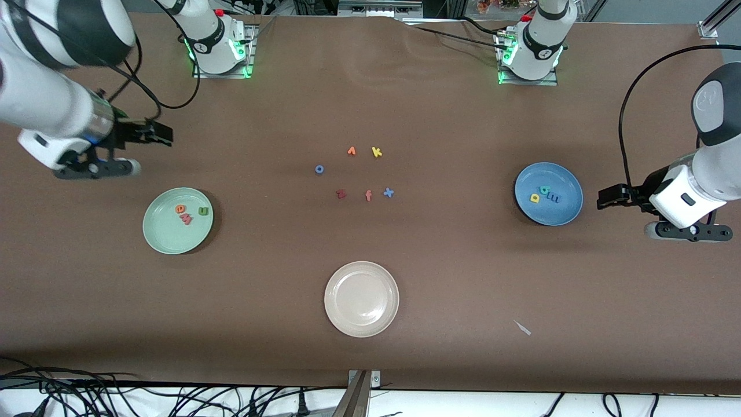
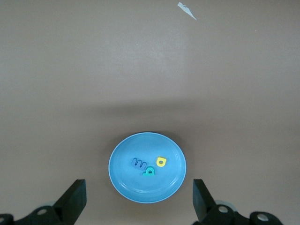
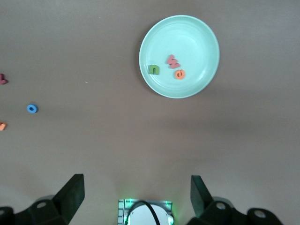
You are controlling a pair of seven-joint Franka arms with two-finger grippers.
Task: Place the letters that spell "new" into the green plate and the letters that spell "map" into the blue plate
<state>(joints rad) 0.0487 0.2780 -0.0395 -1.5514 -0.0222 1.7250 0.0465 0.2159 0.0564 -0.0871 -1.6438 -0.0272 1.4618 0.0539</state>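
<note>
I see the green plate [image 1: 177,220] near the desk's right-arm end holding the olive "n" [image 1: 202,211], orange "e" [image 1: 180,209] and salmon "w" [image 1: 185,218], none sharing a heading. The blue plate [image 1: 548,193] toward the left-arm end holds "m" [image 1: 553,198], "a" [image 1: 535,198], "p" [image 1: 545,189]. Only the front view shows the cream plate [image 1: 361,298]. Left gripper [image 1: 612,196] and right gripper [image 1: 155,132] hang wide open and empty.

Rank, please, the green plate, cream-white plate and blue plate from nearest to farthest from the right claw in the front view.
1. Green plate, at the right arm's end, near the right claw.
2. Cream-white plate, mid-table, nearest the camera.
3. Blue plate, at the left arm's end.
</note>
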